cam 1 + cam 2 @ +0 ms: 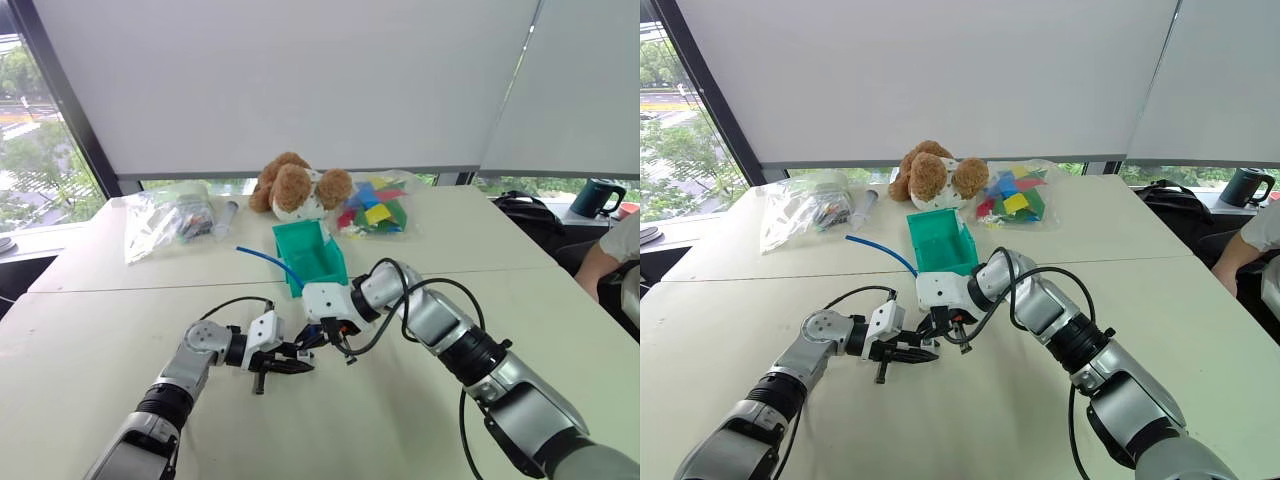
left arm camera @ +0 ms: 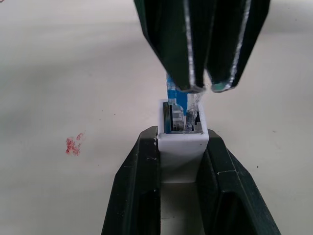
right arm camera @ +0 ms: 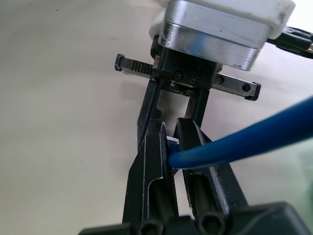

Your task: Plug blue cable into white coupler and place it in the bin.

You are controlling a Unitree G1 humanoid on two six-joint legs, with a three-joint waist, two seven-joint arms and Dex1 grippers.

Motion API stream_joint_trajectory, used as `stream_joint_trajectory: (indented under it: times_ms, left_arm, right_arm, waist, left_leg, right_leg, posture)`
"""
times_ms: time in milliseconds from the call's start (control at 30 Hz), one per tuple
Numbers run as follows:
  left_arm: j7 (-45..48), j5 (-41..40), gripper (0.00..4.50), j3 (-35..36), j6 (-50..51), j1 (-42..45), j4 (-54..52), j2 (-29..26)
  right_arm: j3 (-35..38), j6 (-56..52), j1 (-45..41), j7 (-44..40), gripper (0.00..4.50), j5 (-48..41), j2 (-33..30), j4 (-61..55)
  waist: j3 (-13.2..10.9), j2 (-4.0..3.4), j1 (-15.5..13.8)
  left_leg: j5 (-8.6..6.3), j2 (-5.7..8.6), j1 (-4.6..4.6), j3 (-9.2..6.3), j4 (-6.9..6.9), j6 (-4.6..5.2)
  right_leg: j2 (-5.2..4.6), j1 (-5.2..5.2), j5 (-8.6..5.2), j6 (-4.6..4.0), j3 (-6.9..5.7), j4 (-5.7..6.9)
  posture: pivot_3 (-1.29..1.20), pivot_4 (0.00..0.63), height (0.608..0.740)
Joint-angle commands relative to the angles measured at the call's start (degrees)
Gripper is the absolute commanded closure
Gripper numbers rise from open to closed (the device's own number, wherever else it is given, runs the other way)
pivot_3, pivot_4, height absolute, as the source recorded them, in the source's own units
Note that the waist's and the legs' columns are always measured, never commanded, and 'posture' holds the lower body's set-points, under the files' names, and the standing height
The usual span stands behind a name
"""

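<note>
My left gripper (image 1: 285,365) is shut on the white coupler (image 2: 181,144), a small square block clamped between its two black fingers, socket facing outward. My right gripper (image 1: 325,335) meets it from the right, shut on the plug end of the blue cable (image 1: 270,260). In the left wrist view the clear plug (image 2: 188,115) sits at the socket's mouth, partly inside, with the right gripper's fingertips (image 2: 188,83) just above it. The cable (image 3: 244,139) trails away toward the teal-green bin (image 1: 312,255), which stands on the table just behind both grippers.
A teddy bear (image 1: 295,185) and a clear bag of coloured blocks (image 1: 375,210) lie behind the bin. Another clear bag (image 1: 175,220) lies at the back left. A person (image 1: 625,250) sits at the right edge, near a dark mug (image 1: 597,197).
</note>
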State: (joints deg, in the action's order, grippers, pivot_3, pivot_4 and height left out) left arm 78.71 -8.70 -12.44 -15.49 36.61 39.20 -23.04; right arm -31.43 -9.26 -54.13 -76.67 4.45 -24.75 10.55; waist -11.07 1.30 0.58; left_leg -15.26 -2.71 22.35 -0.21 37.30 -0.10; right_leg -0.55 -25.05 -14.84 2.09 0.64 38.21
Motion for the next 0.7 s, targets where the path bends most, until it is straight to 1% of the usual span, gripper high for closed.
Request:
stream_joint_trajectory:
  times_ms: [33,267,333,467,700]
  left_arm:
    - [-0.21,0.48,4.12,-0.19,0.16,-0.5,-1.38,0.58]
    - [-0.52,0.55,4.12,-0.1,0.33,-0.6,-1.6,0.62]
    - [-0.79,0.7,4.12,-0.04,0.35,-0.72,-1.75,0.53]
    - [-0.77,0.4,4.12,0.13,0.92,-1.59,-3.35,-0.1]
    - [-0.75,-0.35,4.12,0.7,2.8,-2.74,-6.65,-1.39]
  right_arm:
    - [-1.14,0.61,-1.47,-0.88,4.5,1.18,1.17,-0.08]
    - [-3.75,0.24,0.81,-1.38,4.5,2.57,4.9,1.79]
    - [-4.02,2.42,1.67,-0.14,4.5,3.66,5.67,5.51]
    - [-4.44,4.14,4.58,-0.13,4.5,4.76,5.58,11.42]
    - [-4.53,4.03,9.48,0.2,4.5,5.76,6.64,17.38]
  waist:
    - [0.0,-0.01,0.01]
    - [0.03,-0.02,0.11]
    - [0.06,-0.02,0.15]
    - [0.35,-0.09,0.41]
    - [1.6,-0.23,0.73]
  left_leg:
    - [0.0,0.0,0.0,0.0,0.0,0.0]
    - [0.0,0.0,-0.13,-0.01,0.0,0.0]
    - [0.0,0.0,-0.24,-0.01,-0.02,0.0]
    - [-0.02,-0.01,-0.98,0.06,-0.21,0.02]
    - [-0.09,-0.02,-1.04,0.06,-0.26,0.15]
  right_leg:
    - [0.0,0.0,0.0,0.0,0.0,0.0]
    - [0.0,0.14,0.0,0.0,-0.02,-0.01]
    - [0.0,0.22,0.0,0.0,-0.02,0.0]
    - [0.01,0.86,-0.03,-0.02,0.03,-0.05]
    - [0.07,0.86,-0.04,-0.02,0.08,-0.04]
  posture:
    - [0.0,0.15,0.74]
    - [0.0,0.15,0.74]
    - [0.0,0.15,0.74]
    - [0.0,0.15,0.74]
    - [0.0,0.15,0.74]
